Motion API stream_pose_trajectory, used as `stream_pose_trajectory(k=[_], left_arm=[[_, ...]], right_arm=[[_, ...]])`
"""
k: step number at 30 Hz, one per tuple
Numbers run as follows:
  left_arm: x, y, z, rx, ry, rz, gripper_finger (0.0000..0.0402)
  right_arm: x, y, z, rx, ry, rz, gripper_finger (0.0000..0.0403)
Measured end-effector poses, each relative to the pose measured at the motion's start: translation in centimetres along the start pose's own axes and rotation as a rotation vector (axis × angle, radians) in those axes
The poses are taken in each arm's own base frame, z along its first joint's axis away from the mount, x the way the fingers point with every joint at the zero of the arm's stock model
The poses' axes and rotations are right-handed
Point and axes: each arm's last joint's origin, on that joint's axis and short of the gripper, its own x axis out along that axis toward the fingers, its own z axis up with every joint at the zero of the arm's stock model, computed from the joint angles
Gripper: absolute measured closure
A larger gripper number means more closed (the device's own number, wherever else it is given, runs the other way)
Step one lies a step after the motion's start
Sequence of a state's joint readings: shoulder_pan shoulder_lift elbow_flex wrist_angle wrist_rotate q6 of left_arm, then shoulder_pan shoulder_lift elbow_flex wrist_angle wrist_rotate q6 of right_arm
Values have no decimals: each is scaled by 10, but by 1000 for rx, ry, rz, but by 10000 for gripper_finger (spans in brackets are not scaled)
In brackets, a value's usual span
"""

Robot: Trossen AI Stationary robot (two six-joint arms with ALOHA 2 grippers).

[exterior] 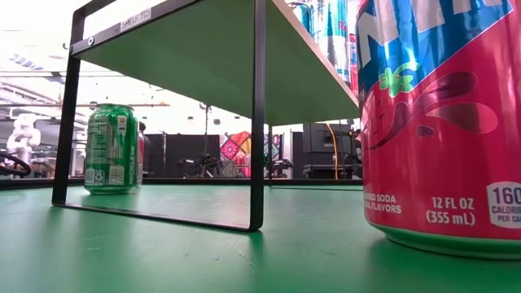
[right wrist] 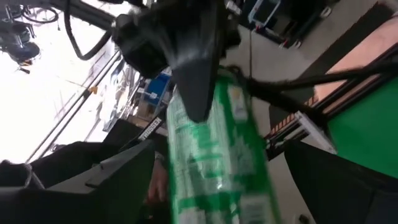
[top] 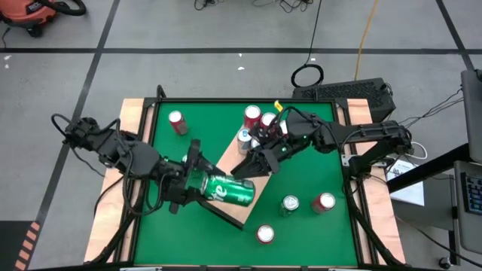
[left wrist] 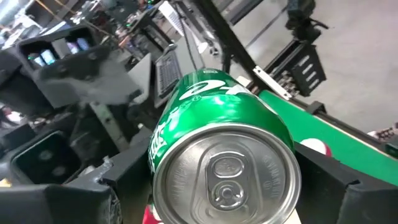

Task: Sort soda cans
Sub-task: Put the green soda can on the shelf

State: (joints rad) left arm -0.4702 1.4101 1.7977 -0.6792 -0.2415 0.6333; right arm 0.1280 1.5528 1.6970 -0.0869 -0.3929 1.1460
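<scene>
A green soda can hangs on its side above the near left edge of a light wooden board, with my left gripper shut on it. In the left wrist view the can's silver lid faces the camera. My right gripper stands open at the can's other end. Its two fingers are on either side of the green body and do not visibly touch it. Several more cans stand on the board's far end. My left gripper pinches the green can's round wall at its lid end between its two fingers. The fingers come level from the table's left and lie along the can. The can lies on its side, its lid toward the left wrist, lifted clear of board and table.
A red can stands at the far left of the green table. A green can and two red cans stand near right. In the low view the board is a shelf on a black frame.
</scene>
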Motion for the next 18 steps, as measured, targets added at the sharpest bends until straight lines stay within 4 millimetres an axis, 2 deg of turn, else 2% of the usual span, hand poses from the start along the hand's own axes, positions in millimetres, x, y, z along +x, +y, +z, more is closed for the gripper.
stream_pose_trajectory(k=[4,10,13,18], left_arm=[[-2,0,1,-19,2,11,109],[-2,-2,0,-209,22,-2,109],[-2,-3,-2,-290,36,-5,109],[-2,-1,-1,-409,33,29,109]], right_arm=[[0,-1,1,-40,-38,-26,52],[-5,9,0,-163,-129,-53,53],[-9,23,-1,-261,-211,-126,53],[-21,60,-11,-484,-289,-328,53]])
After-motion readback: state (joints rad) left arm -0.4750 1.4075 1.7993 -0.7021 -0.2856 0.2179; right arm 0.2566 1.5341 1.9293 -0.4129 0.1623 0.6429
